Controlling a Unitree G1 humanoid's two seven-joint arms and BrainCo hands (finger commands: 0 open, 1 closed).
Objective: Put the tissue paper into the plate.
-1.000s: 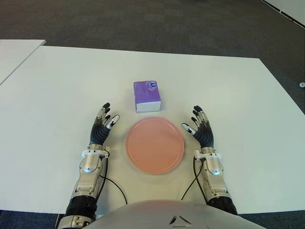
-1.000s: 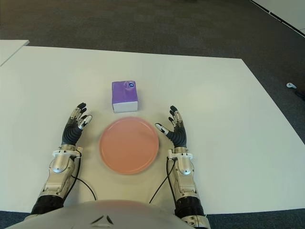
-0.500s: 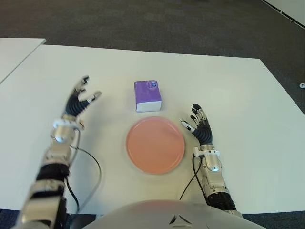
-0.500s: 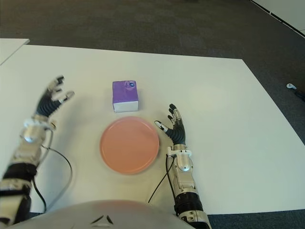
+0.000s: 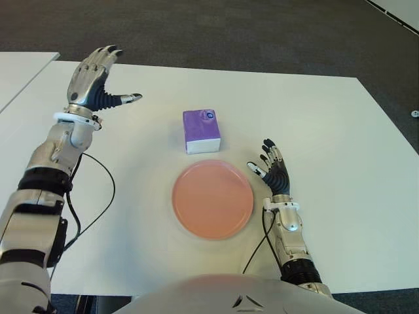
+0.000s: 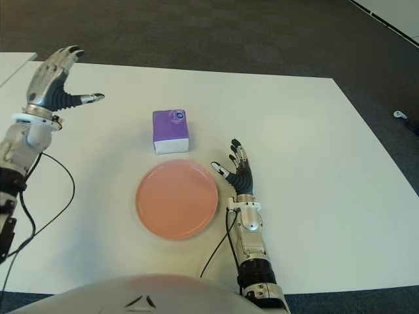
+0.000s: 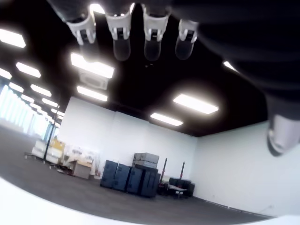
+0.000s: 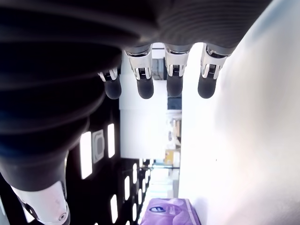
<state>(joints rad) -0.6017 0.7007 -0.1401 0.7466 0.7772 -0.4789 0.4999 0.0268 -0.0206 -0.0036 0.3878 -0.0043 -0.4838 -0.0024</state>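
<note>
A purple tissue pack (image 5: 201, 130) stands on the white table (image 5: 327, 124), just beyond the pink plate (image 5: 213, 199). The plate holds nothing. My left hand (image 5: 97, 80) is raised over the table's far left, well to the left of the pack, fingers spread and holding nothing. My right hand (image 5: 272, 172) shows just right of the plate, fingers spread and holding nothing. The right wrist view shows the pack (image 8: 169, 212) beyond its fingers (image 8: 145, 86).
A second white table (image 5: 19, 72) adjoins at the far left. Dark carpet (image 5: 229, 33) lies beyond the table's far edge. A cable (image 5: 98, 203) trails from my left arm across the table's left side.
My left hand has lifted from beside the plate and swung up and away to the far left. The right hand, the pack and the plate have stayed put.
</note>
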